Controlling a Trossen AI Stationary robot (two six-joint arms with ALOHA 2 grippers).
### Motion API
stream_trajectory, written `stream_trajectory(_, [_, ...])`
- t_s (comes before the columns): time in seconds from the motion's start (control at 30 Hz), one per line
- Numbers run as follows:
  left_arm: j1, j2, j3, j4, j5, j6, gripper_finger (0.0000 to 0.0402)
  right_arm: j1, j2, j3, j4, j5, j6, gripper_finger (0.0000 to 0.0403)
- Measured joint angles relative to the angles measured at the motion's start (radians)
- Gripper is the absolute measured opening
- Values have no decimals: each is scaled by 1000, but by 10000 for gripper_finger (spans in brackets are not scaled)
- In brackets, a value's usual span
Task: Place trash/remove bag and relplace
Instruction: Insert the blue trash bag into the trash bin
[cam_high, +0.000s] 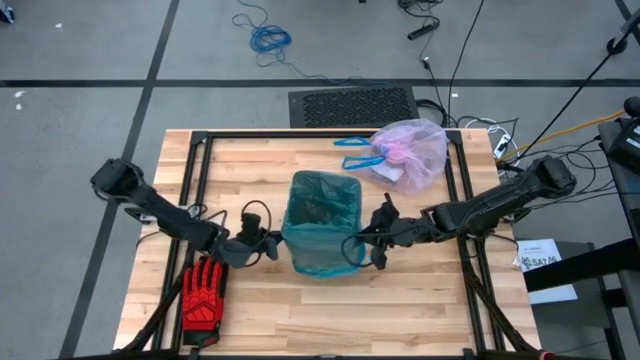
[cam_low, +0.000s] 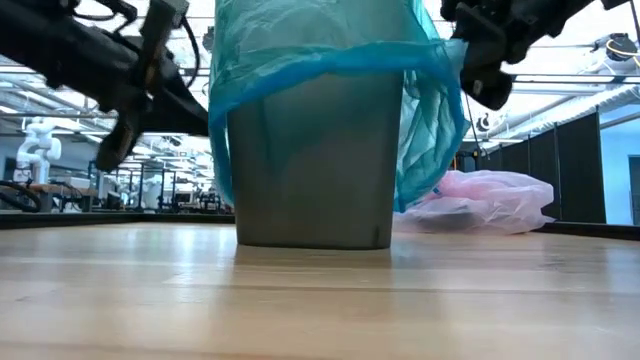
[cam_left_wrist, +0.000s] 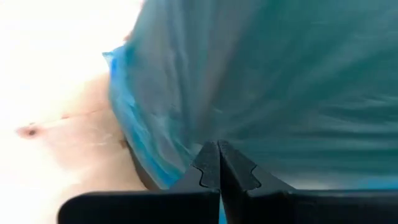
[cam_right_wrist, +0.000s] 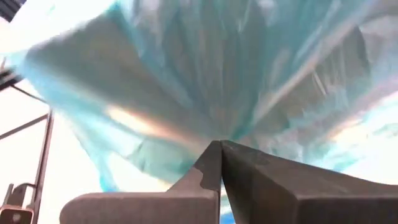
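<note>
A grey bin (cam_low: 310, 170) stands mid-table with a teal-blue plastic bag (cam_high: 320, 215) lining it, the bag's top turned down over the bin's rim. At the bin's left side my left gripper (cam_high: 268, 243) is shut on that bag. At the bin's right side my right gripper (cam_high: 368, 242) is shut on it too. The pale pink bag (cam_high: 410, 150) lies bunched on the table at the far right. The trash does not show. My left gripper has the teal bag's turned-down skirt (cam_left_wrist: 186, 155) at its shut fingertips, on the bin's left side, coming slanting down from the table's left. The fingers hide the pinch itself; one layer or several, I cannot tell. My right gripper pinches the teal bag's turned-down film (cam_right_wrist: 217, 127) between its shut fingers on the bin's right side, slanting down from the table's right. Creases fan out from the fingertips, so the film is drawn taut there. A loose flap (cam_low: 435, 150) hangs below.
A red-and-black work glove (cam_high: 203, 293) lies at the table's near left, beside my left arm. Black frame rails (cam_high: 190, 200) run along both table sides and the far edge. Bare wood lies in front of the bin.
</note>
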Motion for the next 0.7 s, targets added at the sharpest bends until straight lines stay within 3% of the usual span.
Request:
stream_trajectory(0.3, [-104,-127,38,-45,-61,37,0,165,-70,0,-52,162,110,0])
stream_trajectory(0.43, [-101,-68,82,-46,-81,49,0,216,-44,1,-45,237,140,0])
stream_trajectory(0.7, [-76,113,101,-18,-68,-62,0,160,82,1,-13,230,140,0])
